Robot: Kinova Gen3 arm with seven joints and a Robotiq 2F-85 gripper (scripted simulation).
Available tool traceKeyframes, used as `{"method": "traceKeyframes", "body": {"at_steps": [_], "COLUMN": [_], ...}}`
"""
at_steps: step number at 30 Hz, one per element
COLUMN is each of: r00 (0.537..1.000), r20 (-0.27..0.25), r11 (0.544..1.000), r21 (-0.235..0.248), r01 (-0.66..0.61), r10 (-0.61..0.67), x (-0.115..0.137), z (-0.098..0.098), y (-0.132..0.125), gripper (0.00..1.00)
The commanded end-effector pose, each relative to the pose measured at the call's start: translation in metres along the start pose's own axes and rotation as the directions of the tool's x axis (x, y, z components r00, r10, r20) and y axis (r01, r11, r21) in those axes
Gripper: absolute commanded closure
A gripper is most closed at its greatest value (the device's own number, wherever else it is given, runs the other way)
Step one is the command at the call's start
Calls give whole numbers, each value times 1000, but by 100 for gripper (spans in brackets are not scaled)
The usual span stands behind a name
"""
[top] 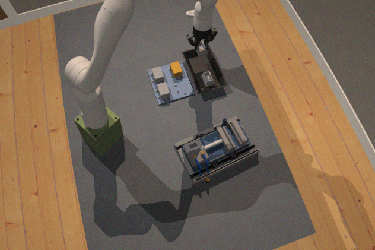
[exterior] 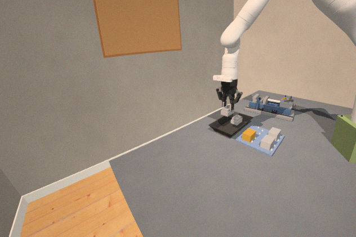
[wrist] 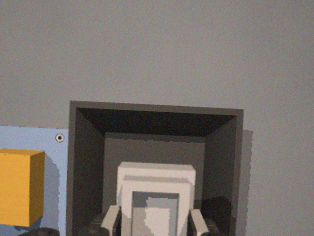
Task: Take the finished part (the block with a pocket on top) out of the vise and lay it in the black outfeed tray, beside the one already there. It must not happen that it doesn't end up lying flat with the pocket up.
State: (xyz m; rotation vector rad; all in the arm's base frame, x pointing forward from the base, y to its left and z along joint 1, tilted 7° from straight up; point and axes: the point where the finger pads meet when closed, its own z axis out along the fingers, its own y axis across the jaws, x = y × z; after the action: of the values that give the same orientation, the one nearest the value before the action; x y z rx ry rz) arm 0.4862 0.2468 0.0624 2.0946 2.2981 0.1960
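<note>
My gripper (top: 200,46) is shut on the finished part (wrist: 156,200), a light grey block with a pocket on top. It holds the part a little above the far end of the black outfeed tray (top: 203,69). In the exterior view the gripper (exterior: 228,104) has the part (exterior: 226,111) just above the tray (exterior: 230,123). A second pocketed block (top: 207,78) lies in the tray's near end and also shows in the exterior view (exterior: 236,119). The vise (top: 216,147) stands with nothing between its jaws.
A blue fixture plate (top: 170,84) lies left of the tray with two grey blocks (top: 160,82) and an orange block (top: 175,69); the orange block shows in the wrist view (wrist: 20,187). The arm's green base (top: 98,132) stands at the left.
</note>
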Motion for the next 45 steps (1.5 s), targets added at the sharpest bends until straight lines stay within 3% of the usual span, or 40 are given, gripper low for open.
{"method": "traceKeyframes", "body": {"at_steps": [1, 24, 45], "r00": [1000, 1000, 1000], "r20": [2, 2, 2], "r11": [1000, 1000, 1000], "r21": [4, 4, 4], "r01": [-1, -1, -1], "r10": [1, 1, 1], "x": [-1, -1, -1], "z": [6, 48, 73], "y": [-1, -1, -1], "gripper": [100, 100, 100]}}
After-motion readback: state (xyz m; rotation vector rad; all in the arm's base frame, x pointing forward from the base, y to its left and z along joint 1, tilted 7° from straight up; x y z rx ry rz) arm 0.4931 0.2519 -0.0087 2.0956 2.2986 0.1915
